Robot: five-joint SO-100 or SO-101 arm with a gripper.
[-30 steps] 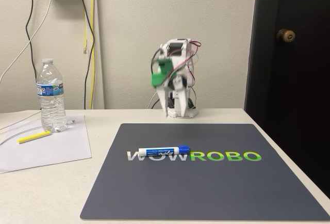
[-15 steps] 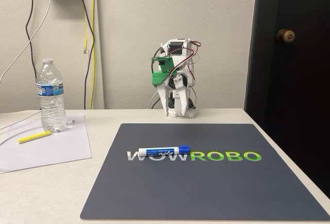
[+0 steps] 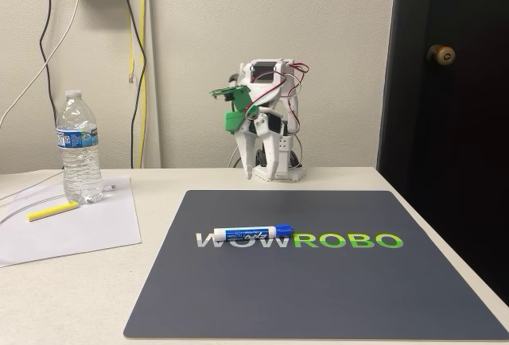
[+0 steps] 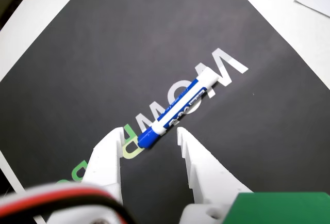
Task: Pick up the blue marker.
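In the fixed view, the blue marker point(image 3: 252, 233) lies flat near the middle of the dark mat point(image 3: 334, 289), over the white letters, with its cap to the right. The gripper point(image 3: 248, 168) hangs above the desk point(image 3: 71, 297), near the far edge of the mat, well apart from the marker.

In the wrist view, the fingers point(image 4: 198, 164) stand apart with nothing between them, and the blue marker point(image 4: 180, 108) lies on the mat point(image 4: 103, 53).

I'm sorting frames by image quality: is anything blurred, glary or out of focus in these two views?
Fixed view: evenly lit and sharp, with the arm crisp, the blue marker clear on the dark mat, soft shadows and no strong glare. Wrist view: the marker's label is readable, but the open gripper and the red wire at the bottom edge are soft, being close to the lens.
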